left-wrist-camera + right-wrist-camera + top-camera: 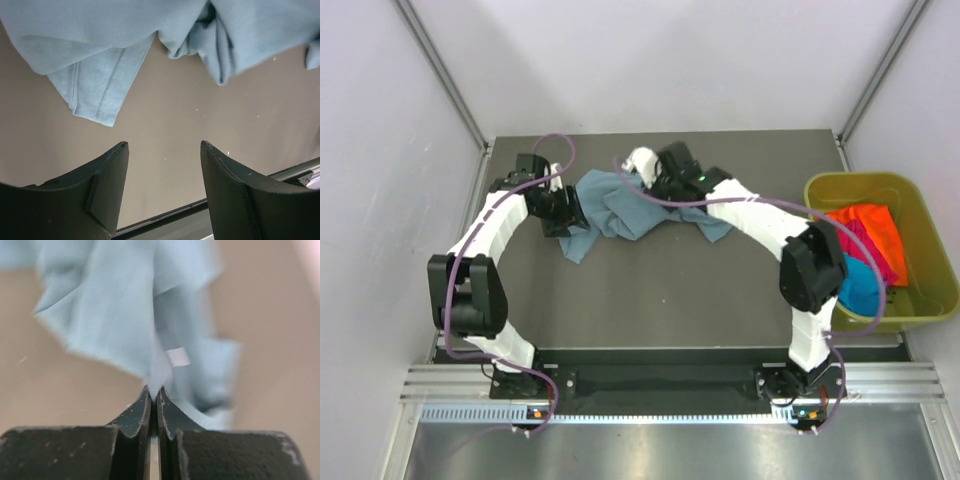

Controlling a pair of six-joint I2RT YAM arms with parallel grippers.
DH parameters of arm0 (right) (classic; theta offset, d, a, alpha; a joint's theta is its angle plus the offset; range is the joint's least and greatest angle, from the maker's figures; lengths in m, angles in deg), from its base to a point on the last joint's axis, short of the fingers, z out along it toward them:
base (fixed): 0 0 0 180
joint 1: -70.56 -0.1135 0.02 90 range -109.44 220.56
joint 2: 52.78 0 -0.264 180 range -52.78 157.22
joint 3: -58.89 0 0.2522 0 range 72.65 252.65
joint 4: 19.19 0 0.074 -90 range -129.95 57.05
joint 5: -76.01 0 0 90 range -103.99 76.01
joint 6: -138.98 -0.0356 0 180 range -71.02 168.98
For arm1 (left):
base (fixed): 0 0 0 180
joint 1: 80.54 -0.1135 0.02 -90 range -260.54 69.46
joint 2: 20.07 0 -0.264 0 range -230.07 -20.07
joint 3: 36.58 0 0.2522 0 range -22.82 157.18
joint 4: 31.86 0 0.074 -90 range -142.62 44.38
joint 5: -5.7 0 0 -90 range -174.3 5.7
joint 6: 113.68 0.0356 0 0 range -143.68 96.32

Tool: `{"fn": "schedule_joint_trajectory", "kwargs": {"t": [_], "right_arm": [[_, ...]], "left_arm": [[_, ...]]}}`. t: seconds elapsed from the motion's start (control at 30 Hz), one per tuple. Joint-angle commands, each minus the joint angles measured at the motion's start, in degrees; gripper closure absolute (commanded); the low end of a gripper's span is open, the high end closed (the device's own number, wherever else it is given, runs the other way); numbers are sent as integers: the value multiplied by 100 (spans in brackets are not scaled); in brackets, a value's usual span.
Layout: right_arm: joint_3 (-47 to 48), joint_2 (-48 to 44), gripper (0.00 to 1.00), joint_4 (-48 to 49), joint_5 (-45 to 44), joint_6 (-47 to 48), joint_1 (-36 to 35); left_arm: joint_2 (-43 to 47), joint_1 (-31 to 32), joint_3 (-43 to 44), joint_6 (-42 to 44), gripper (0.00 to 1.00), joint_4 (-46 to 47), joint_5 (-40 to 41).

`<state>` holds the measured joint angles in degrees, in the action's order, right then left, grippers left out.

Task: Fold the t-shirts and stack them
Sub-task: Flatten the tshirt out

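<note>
Crosswise, grey-blue t-shirt [616, 210], bunched, left-to-right.

The top camera looks down from high above the grey-blue t-shirt [620, 215]; both wrist cameras face it close up.

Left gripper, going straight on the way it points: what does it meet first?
Likely bare table, in the gap just short of the grey-blue t-shirt. The left gripper is open and holds nothing. Depth is unclear.
</note>
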<state>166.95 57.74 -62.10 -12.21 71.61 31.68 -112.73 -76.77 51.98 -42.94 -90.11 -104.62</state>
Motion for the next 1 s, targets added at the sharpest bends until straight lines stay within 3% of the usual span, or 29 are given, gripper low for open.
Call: {"fn": "schedule_joint_trajectory", "kwargs": {"t": [0.0,0.4,0.7,0.97], "right_arm": [[773,-838,100,278,-300,425,292],[2864,-857,100,787,-477,707,785],[3103,-637,100,972,-635,707,785],[3191,-540,100,990,-644,620,785]], "left_arm": [[-138,-25,201,-121,36,204,-113],[-279,-25,78,-130,36,151,-69],[-77,352,-361,-86,37,98,-228],[-507,1161,-169,204,37,72,615]]}}
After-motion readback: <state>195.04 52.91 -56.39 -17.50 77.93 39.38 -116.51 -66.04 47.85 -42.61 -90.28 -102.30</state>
